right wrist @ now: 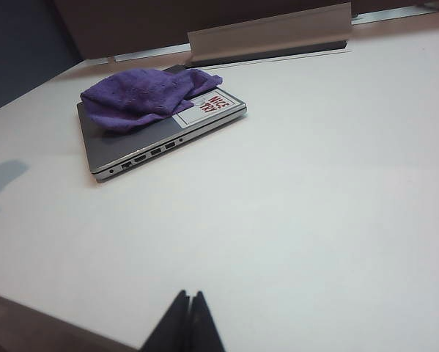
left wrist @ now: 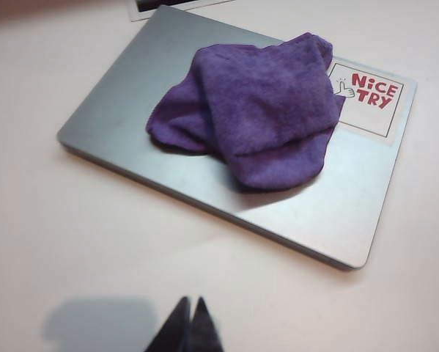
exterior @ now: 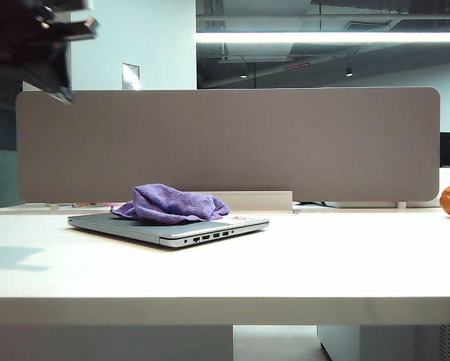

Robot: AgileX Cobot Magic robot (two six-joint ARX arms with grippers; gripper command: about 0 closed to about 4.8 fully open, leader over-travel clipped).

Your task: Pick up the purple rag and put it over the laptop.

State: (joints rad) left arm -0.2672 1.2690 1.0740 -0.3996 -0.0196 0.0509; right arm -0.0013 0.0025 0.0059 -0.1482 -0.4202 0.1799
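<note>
Purple rag (exterior: 172, 203) bunched atop closed laptop (exterior: 202, 230), L hand (exterior: 48, 41) high above.

The purple rag (left wrist: 252, 110) lies bunched and folded on the closed lid of the laptop (left wrist: 131, 88), covering only the middle of it and leaving the corners bare. The laptop is thin and silver-grey, flat on the white table, with a row of ports along its side edge. A white "NICE TRY" sticker (left wrist: 369, 99) shows just beside the rag, its edge tucked under the cloth.
</note>
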